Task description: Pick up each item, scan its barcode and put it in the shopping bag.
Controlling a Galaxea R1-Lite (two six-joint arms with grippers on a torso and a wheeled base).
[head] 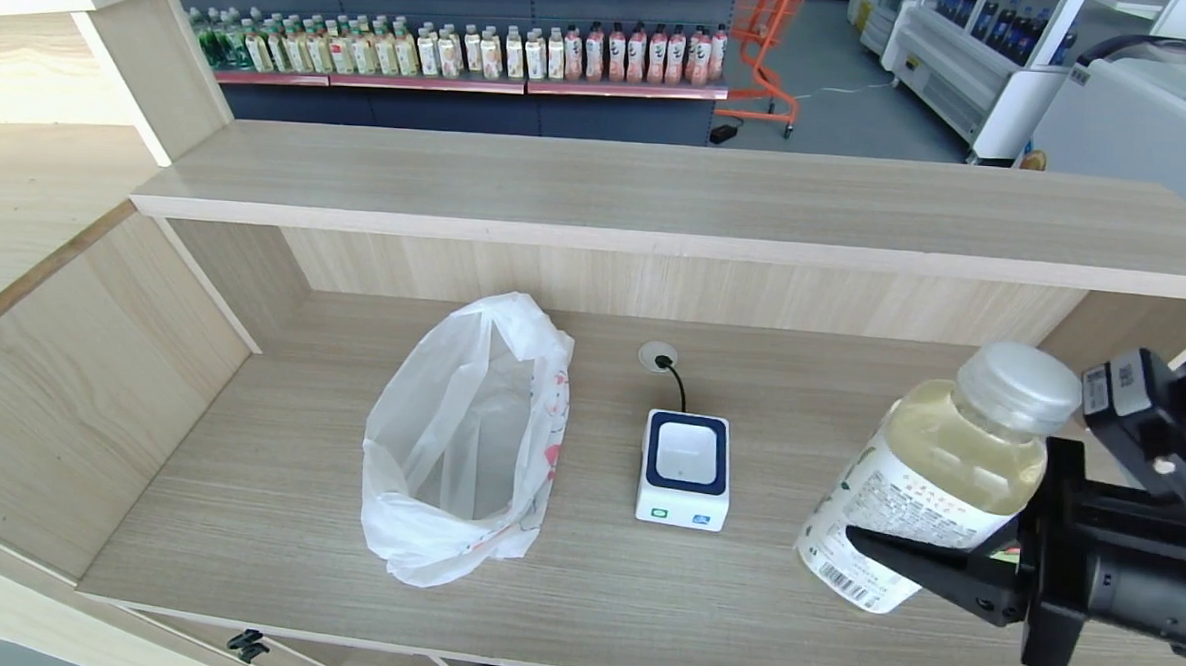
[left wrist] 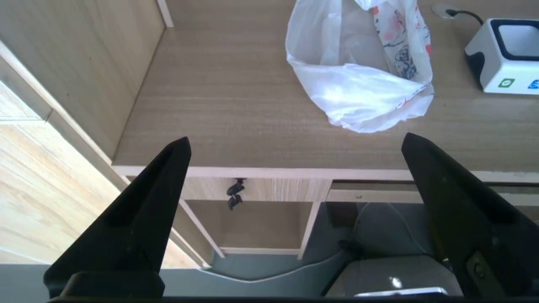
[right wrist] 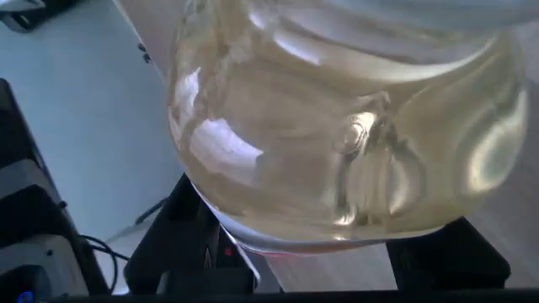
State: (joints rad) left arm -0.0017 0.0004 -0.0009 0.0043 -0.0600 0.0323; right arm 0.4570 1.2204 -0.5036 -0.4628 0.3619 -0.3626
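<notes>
The right claw (head: 910, 517) is closed on the bottle (head: 948, 459) and holds it tilted above the counter (head: 245, 518), right of the scanner (head: 684, 467). The scanner sits between the bottle and the open bag (head: 468, 438). The left claw (left wrist: 295, 194) is wide open and holds nothing.

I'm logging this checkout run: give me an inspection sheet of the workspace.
Surface: wooden counter, below a raised ledge.
Job's things: bottle tilted at the right, barcode visible near its base; bag open, left of scanner.
Clutter: nothing seen.
Grippers: right gripper shut on bottle; left gripper open, before the counter's front edge.
Cables: black cable from scanner to a counter hole.
Surroundings: drink shelves and fridges behind.
</notes>
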